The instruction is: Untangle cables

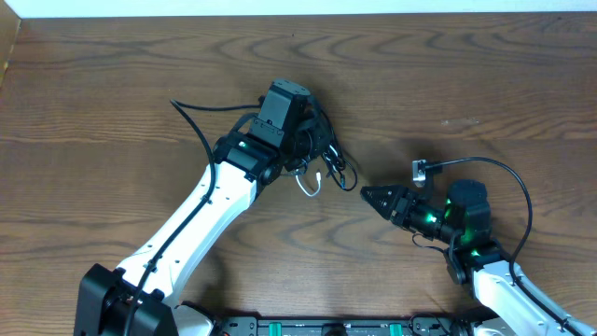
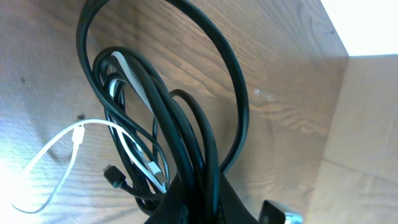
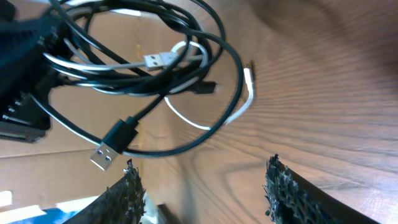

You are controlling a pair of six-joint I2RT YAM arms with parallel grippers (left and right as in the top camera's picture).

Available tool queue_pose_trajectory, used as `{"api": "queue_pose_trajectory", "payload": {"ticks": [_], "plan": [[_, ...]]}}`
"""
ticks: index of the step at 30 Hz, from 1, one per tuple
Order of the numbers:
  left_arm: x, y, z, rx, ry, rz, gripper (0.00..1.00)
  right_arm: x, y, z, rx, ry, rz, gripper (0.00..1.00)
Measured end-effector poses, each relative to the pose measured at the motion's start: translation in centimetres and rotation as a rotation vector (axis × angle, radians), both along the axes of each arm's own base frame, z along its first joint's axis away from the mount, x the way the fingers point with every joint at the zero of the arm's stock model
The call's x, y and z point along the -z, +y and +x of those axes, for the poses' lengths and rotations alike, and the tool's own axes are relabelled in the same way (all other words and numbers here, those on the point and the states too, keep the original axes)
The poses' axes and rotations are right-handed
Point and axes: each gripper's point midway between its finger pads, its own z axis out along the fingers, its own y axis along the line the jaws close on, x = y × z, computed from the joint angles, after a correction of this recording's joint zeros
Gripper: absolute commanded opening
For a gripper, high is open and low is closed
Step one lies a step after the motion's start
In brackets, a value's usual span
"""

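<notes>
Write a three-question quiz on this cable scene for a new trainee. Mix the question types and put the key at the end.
1. True or false: the right gripper is clamped on the cable bundle.
2. Multiple choice: the odd-coloured cable in the bundle is A) red, B) white, C) yellow.
3. Fill in: the bundle is gripped by the ____ gripper.

Key
1. False. Its fingers stand apart with nothing between them, short of the bundle.
2. B.
3. Left. The left gripper is shut on the bundle.
</notes>
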Motion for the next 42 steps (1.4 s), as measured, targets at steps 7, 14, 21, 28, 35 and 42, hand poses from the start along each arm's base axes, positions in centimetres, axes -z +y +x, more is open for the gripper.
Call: {"api": "queue_pose_trajectory", "payload": {"ticks": [7,14,21,28,35,42], "plan": [[0.0,0.0,0.0,-0.162,0.121,-0.100,0.08,-1.2,0.9,0.1,0.020,0.051,0.082,0.50],[0.0,-0.1,-0.1,-0.239,0.190,-0.159,0.08,-1.0,1.3,0.3,0.101,0.178,0.145,0.44],[-0.5,-1.6,-1.4,-0.152,0.242,-0.217,0.08,-0.8,1.0,1.3,0.210,0.207,0.155,0.19],[-1.5,-3.4,-3.4,0.111,0.190,-0.236,0.08,-0.4,-0.7,3.0,0.321,0.125,0.082,0.01],[-3.9,-5.6,-7.0,0.587,-0.023,-0.302,0.08,1.5,-2.4,3.4,0.364,0.046,-0.093,0.02],[-6.7,-4.6,-8.1,0.877,-0.291,-0.412,0.08,2.5,-4.0,3.7,0.366,-0.037,-0.261,0.15]]}}
